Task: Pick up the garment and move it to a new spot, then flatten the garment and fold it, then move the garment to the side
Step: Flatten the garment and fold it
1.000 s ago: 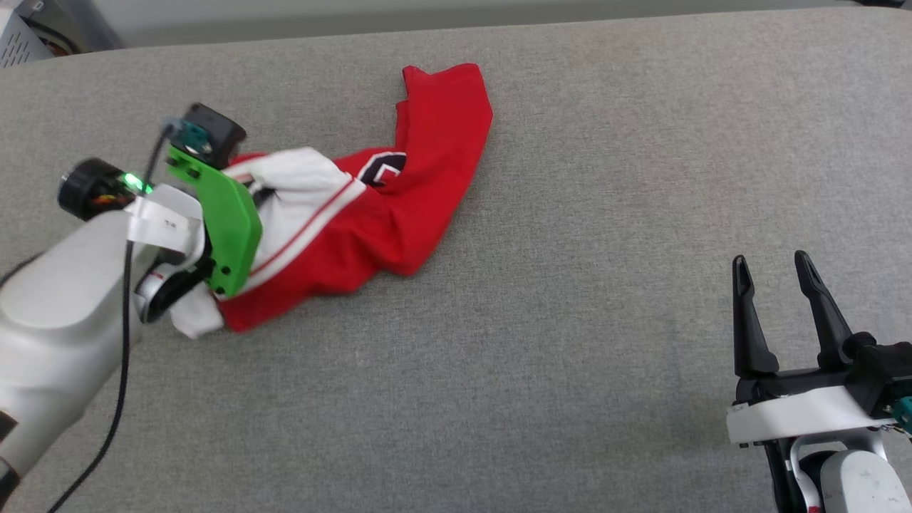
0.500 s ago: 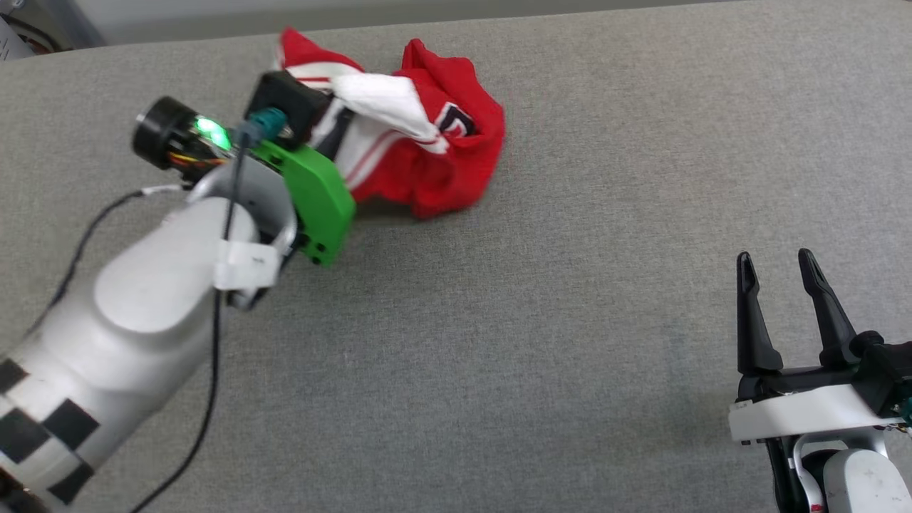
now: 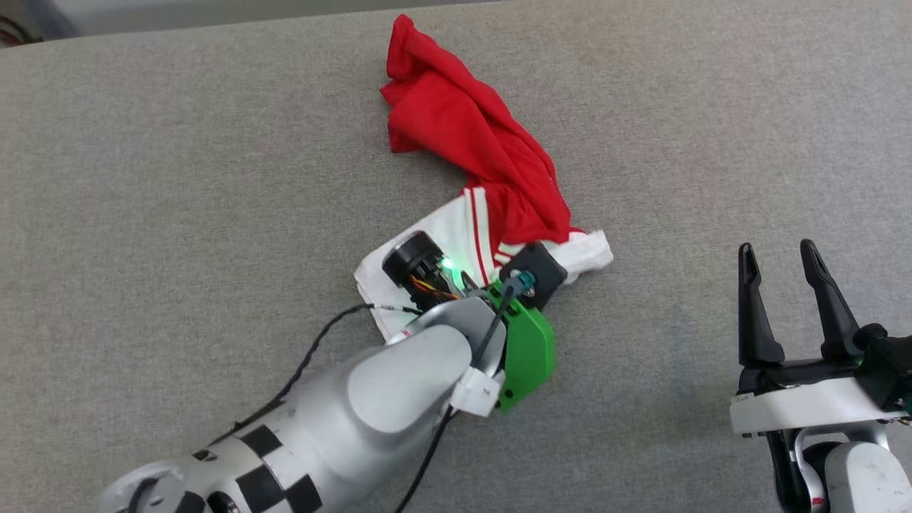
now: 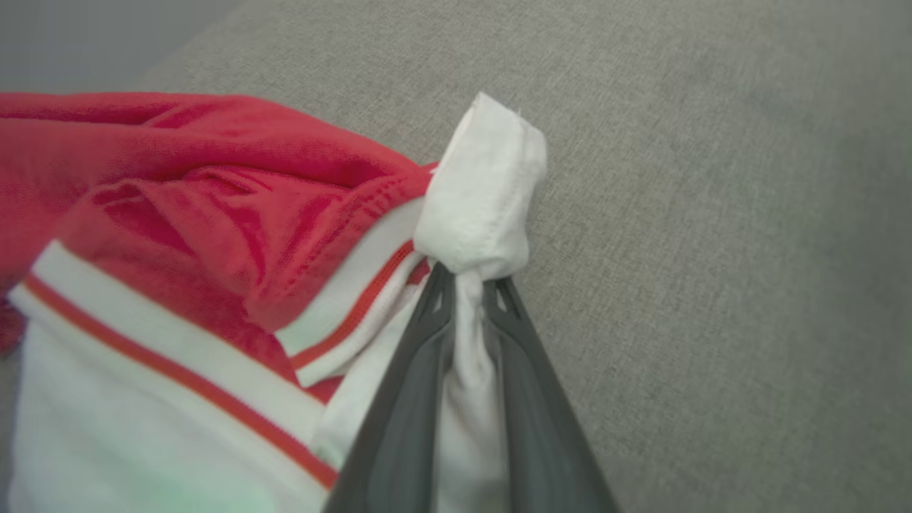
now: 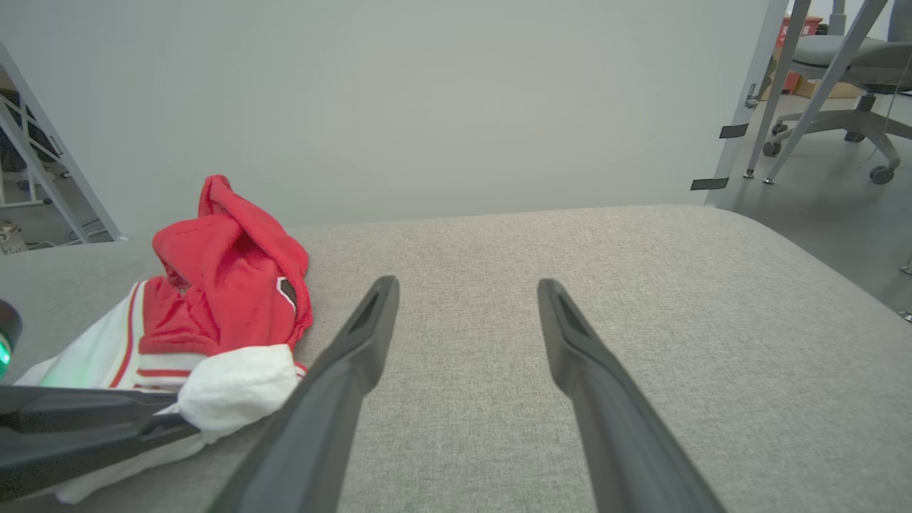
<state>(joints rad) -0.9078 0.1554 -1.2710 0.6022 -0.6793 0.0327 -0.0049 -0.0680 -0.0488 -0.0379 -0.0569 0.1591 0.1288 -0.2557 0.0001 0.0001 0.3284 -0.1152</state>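
Head looks down; wrists low, close; all share garment (image 3: 470,135)

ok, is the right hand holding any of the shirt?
No, the right hand stands open over the grey surface, apart from the shirt.

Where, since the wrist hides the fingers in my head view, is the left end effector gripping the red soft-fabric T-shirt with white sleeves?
Observer: In the left wrist view the left end effector is shut on a bunched white sleeve of the red soft-fabric T-shirt.
Operator: Is the chest emblem facing up?
Observer: I can't tell. In the right wrist view a sliver of the dark emblem peeks out on the side toward the open right end effector.
Operator: Is the shirt lying flat?
Observer: No. Seen low from the right wrist view, its red body stands up in a crumpled heap above the grey fabric surface.
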